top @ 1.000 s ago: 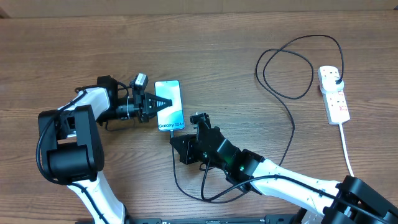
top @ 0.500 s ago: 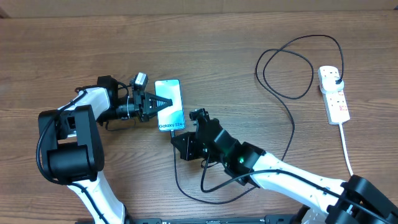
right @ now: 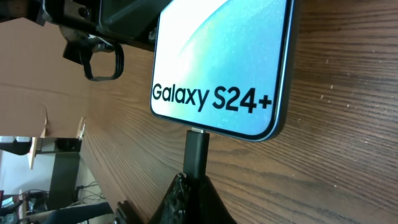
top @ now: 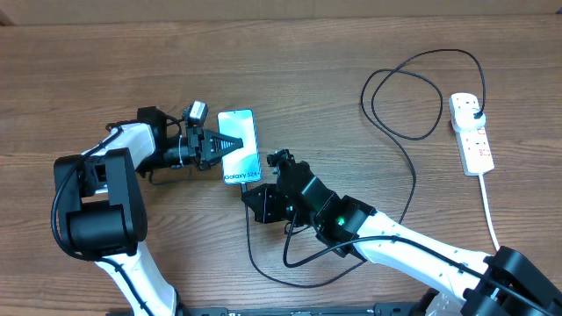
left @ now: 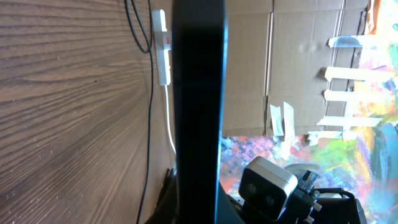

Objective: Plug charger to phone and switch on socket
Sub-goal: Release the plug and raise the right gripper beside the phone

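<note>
Right wrist view: right gripper (right: 191, 185) pinches the charger (right: 198, 149) tip at the phone (right: 224, 56) port; left gripper (top: 228, 145) clamps the phone; socket (top: 474, 140) seemingly not yet switched.

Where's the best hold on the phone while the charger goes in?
The phone is held up off the table, screen up, so pinch its long edge mid-length, coming in low from the left arm's side, as the left gripper does. The bottom short edge should stay free: the right gripper has the charger tip at that port.
</note>
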You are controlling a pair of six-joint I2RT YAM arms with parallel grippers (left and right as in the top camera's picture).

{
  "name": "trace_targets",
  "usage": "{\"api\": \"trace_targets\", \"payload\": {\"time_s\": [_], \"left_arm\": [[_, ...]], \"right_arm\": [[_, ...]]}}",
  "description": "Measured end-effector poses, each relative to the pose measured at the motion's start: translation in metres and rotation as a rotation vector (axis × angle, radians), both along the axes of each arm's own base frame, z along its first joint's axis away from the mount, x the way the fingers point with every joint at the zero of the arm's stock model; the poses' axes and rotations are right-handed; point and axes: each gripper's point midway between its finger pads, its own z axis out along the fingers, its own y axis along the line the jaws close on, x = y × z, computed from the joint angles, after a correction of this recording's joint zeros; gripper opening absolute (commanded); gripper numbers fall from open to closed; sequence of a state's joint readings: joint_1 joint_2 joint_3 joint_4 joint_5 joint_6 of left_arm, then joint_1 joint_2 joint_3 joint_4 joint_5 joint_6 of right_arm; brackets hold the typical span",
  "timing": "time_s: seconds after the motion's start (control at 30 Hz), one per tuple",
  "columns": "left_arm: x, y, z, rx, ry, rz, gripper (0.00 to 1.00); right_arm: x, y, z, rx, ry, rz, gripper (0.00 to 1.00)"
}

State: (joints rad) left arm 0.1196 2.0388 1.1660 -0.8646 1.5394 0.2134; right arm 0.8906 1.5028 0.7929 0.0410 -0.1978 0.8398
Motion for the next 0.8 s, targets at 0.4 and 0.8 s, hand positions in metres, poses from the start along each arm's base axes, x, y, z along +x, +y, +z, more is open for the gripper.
{"api": "trace_targets", "payload": {"time_s": [0.4, 0.8], "left_arm": [[0.0049, 0.0031, 0.0062, -0.019, -0.019, 0.011, 0.04], [0.0052, 0.0031, 0.0064, -0.018, -0.025, 0.011, 0.04]], "right_arm": [[0.0059, 0.0028, 0.0047, 0.015, -0.036, -0.008, 0.04], [0.0068, 0.0024, 0.0045, 0.002, -0.063, 0.006, 0.04]]}}
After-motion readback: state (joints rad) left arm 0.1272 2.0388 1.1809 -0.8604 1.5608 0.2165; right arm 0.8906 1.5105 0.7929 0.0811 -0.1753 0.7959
